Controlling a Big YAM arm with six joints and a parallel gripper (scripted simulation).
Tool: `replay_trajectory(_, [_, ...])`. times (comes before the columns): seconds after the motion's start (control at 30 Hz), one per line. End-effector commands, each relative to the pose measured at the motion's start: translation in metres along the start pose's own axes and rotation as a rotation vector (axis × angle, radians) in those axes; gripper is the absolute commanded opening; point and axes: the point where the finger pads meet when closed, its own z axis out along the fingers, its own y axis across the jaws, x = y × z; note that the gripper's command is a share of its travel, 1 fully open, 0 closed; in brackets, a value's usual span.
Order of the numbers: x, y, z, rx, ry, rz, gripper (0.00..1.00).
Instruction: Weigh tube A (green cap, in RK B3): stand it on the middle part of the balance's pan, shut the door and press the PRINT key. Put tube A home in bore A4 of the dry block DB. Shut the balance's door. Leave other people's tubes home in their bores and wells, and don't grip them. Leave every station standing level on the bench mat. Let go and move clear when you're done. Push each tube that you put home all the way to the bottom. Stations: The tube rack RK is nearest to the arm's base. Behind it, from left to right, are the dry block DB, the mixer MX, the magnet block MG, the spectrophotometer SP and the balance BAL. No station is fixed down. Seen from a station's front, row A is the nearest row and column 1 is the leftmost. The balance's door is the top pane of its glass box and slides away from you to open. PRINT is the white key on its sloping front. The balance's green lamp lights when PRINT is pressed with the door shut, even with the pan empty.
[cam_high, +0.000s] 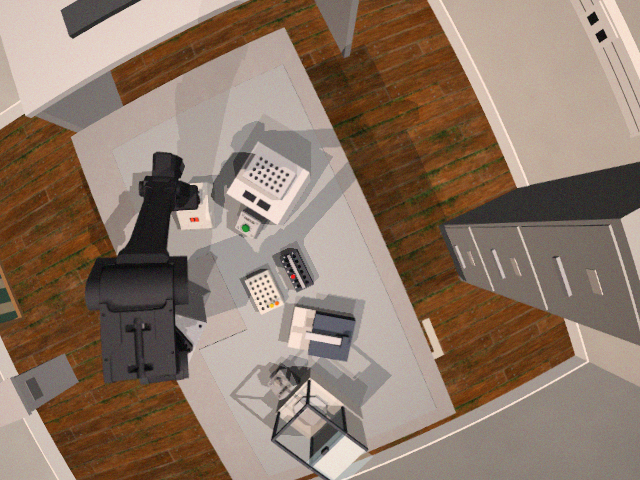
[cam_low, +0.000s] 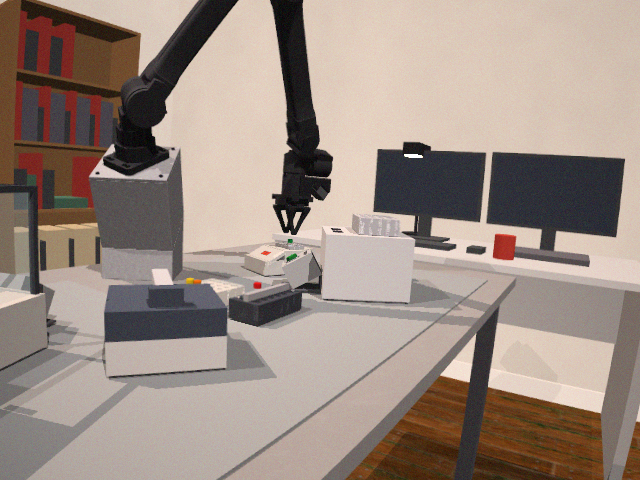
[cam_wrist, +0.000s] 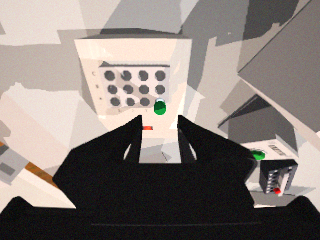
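The jaws of the gripper (cam_high: 188, 196) (cam_low: 290, 231) (cam_wrist: 160, 120) stand apart, holding nothing. Green-capped tube A (cam_low: 290, 240) (cam_wrist: 159, 106) stands in bore A4 of the dry block (cam_high: 193, 221) (cam_low: 264, 259) (cam_wrist: 120, 120), upper centre of the wrist frame. Homing looks nearly finished; next, confirm full depth, withdraw straight, then check the balance's door, lower edge of the top view.

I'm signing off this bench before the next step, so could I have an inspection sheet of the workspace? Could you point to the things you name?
Surface: grey bench mat (cam_high: 361, 289) (cam_low: 310, 361), no spill seen.
Job's things: green-capped tube (cam_low: 290, 240) (cam_wrist: 160, 107) in the dry block (cam_high: 201, 224) (cam_low: 258, 266) (cam_wrist: 90, 55), front row, rightmost bore; full seating cannot be judged. Rack (cam_high: 263, 291) (cam_low: 222, 286) holds yellow and orange caps. Balance (cam_high: 341, 457) (cam_low: 20, 325) stands at the far end; door state unclear.
Clutter: nothing seen.
Gripper (cam_low: 292, 232) (cam_wrist: 159, 120): open, empty, above the dry block.
Cables: nothing seen.
Surroundings: red mug (cam_low: 504, 246) on another desk.
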Motion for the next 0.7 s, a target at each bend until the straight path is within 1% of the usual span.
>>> replay_trajectory(0.0, [-0.012, 0.002, -0.023, 0.003, -0.040, 0.009, 0.36])
replay_trajectory(0.17, [-0.011, 0.002, -0.031, 0.003, -0.040, 0.009, 0.36])
replay_trajectory(0.23, [-0.011, 0.002, -0.031, 0.003, -0.040, 0.009, 0.36])
replay_trajectory(0.5, [-0.014, 0.002, -0.046, 0.003, -0.045, 0.011, 0.36])
replay_trajectory(0.67, [-0.019, 0.001, -0.048, 0.003, -0.060, 0.018, 0.36])
